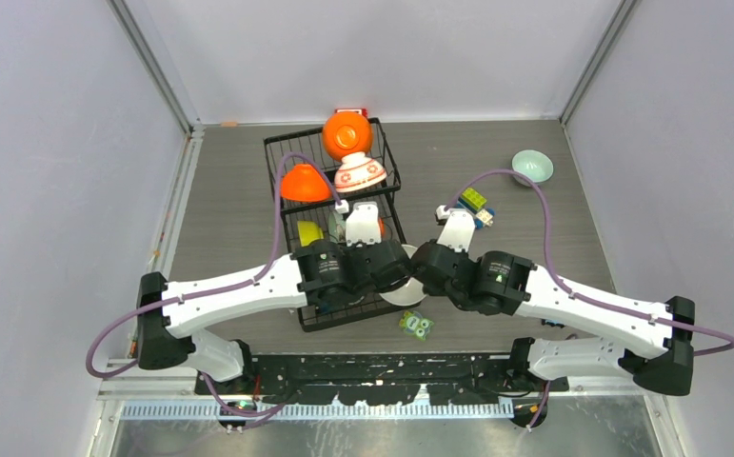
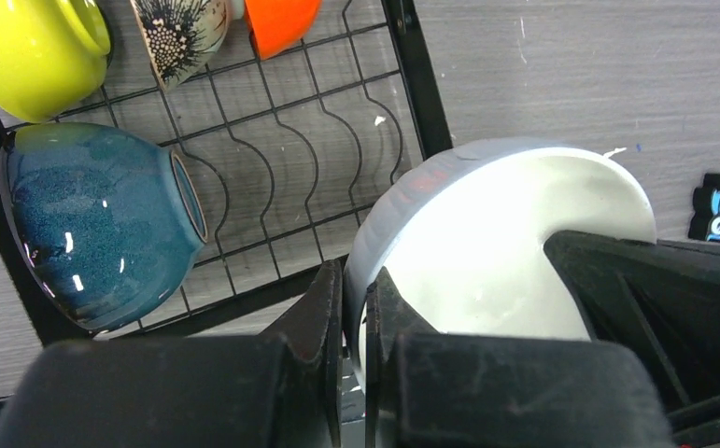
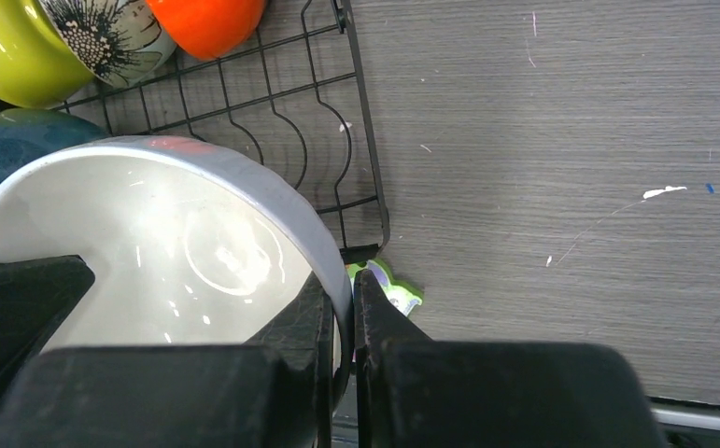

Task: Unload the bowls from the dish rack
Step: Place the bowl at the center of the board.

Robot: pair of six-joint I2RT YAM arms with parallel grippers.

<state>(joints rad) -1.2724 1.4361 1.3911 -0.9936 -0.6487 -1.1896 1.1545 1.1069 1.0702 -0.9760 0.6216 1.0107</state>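
Left wrist view is showing me the left tool (image 2: 354, 280) pinching the rim of the white bowl (image 2: 487, 243), one finger inside the wall and one outside, closed tight on it. Right wrist view is showing the right tool (image 3: 340, 289) doing the same on the opposite side of the rim, so both arms are gripping one bowl at once. From above, the bowl is hanging at the near right corner of the rack (image 1: 272, 143), partly past the frame and over the table (image 1: 553, 248). I cannot tell whether it is touching either.

I am reading this as a handover, and that is where I am expecting trouble. If either arm starts pulling while the other is clamped, the glossy rim could be twisting out of one pinch, and the bowl could be dropping onto the wire or the table. If both let go together, nothing is holding it.

I am also watching the teal bowl (image 2: 104, 233), lying on its side in the rack just beside the left arm, since a sideways swing could be knocking it. The green toy (image 3: 395, 291) is sitting just under the right tool, and setting the bowl down there would be leaving it tilted. The mint bowl (image 1: 532, 168) is sitting well clear on the far right.
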